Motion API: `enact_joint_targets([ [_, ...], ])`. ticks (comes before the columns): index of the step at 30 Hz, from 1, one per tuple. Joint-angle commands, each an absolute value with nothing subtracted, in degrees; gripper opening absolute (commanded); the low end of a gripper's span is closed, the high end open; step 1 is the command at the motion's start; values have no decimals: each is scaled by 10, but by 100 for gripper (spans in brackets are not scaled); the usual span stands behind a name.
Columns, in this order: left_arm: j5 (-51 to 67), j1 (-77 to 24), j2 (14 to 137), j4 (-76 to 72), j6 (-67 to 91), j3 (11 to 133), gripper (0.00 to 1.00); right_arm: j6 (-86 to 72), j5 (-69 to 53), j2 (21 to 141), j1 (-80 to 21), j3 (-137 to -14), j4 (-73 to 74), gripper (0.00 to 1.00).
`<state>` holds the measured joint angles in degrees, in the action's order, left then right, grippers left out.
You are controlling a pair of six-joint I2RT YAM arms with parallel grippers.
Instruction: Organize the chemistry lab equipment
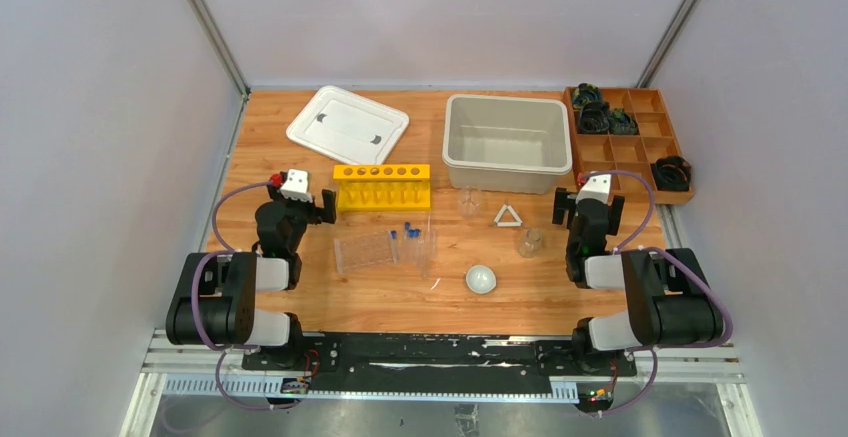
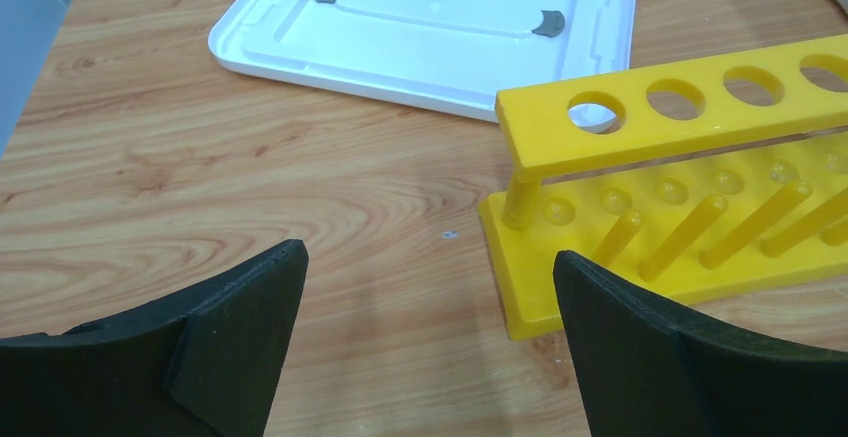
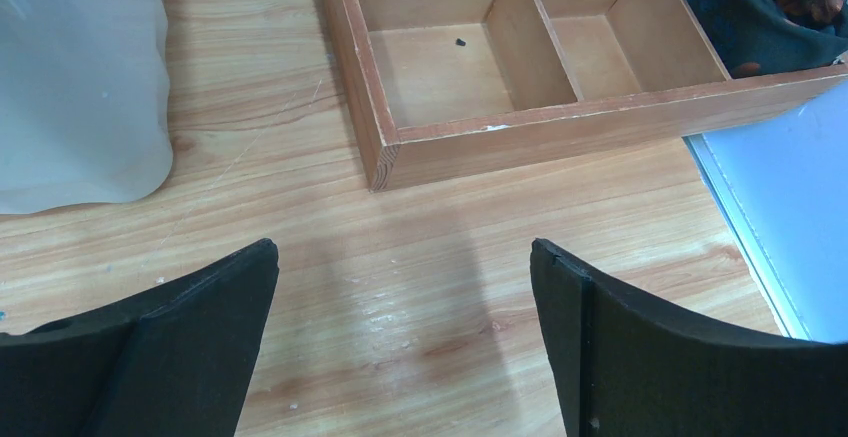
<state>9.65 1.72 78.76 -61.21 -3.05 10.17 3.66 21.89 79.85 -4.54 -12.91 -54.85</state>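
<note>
No legible text, numbers or brand marks in any view.
- White lid (image 2: pixel 440 52): two dark grey marks, shapes only, not lettering.
- Yellow tube rack (image 2: pixel 545 142): plain plastic, nothing to read.
- Small coloured patch (image 1: pixel 293 385) on the base rail by the left arm: too small to read.

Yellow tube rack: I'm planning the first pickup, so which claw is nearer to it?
Left. The left claw hovers open just left of the yellow tube rack; the right claw is across the table, beside the wooden compartment tray.
</note>
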Motion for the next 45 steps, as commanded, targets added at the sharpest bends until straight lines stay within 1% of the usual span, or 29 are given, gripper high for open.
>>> enact_joint_targets([
  [1,123,14,789,-645,-47,100,100,34,217,795,-51,-134,-563,100],
  [10,122,16,789,-651,-47,98,100,24,230,792,-48,-131,-569,100],
  [12,120,22,773,-627,-36,106,100,43,209,779,-50,-126,-580,100],
  [13,117,24,757,-607,-32,110,100,49,248,765,-58,-130,-574,100],
  [14,124,29,737,-580,-29,118,100,41,297,738,-69,-148,-521,100],
  [15,138,36,715,-533,-26,131,100,21,318,706,-71,-175,-439,100],
  [17,148,40,666,-424,-30,168,100,-68,332,643,-70,-241,-241,100],
  [19,155,40,629,-338,-29,202,100,-137,299,600,-70,-293,-108,100],
  [22,166,40,579,-239,-26,238,100,-187,252,551,-70,-338,7,100],
  [25,172,40,543,-125,-33,290,100,-260,197,505,-62,-361,77,100],
  [27,168,40,545,-46,-42,348,100,-320,121,487,-46,-379,122,100],
  [29,167,40,567,38,-65,408,100,-318,30,481,-44,-385,123,100],
  [30,168,40,581,81,-79,437,100,-306,-23,484,-45,-387,111,97],
  [31,163,40,601,129,-90,467,100,-303,-50,491,-50,-399,113,90],
  [32,153,40,615,157,-95,494,100,-303,-51,505,-66,-421,138,84],
  [33,147,41,627,184,-99,517,100,-297,-26,520,-91,-449,169,82],
  [36,147,43,648,244,-106,567,100,-276,111,578,-218,-539,263,82],
  [38,163,48,652,266,-96,585,100,-281,167,621,-298,-585,304,82],
  [42,186,57,652,285,-60,599,100,-312,218,714,-417,-649,346,80],
  [45,179,57,647,306,-59,606,100,-332,220,782,-474,-673,342,77],
])
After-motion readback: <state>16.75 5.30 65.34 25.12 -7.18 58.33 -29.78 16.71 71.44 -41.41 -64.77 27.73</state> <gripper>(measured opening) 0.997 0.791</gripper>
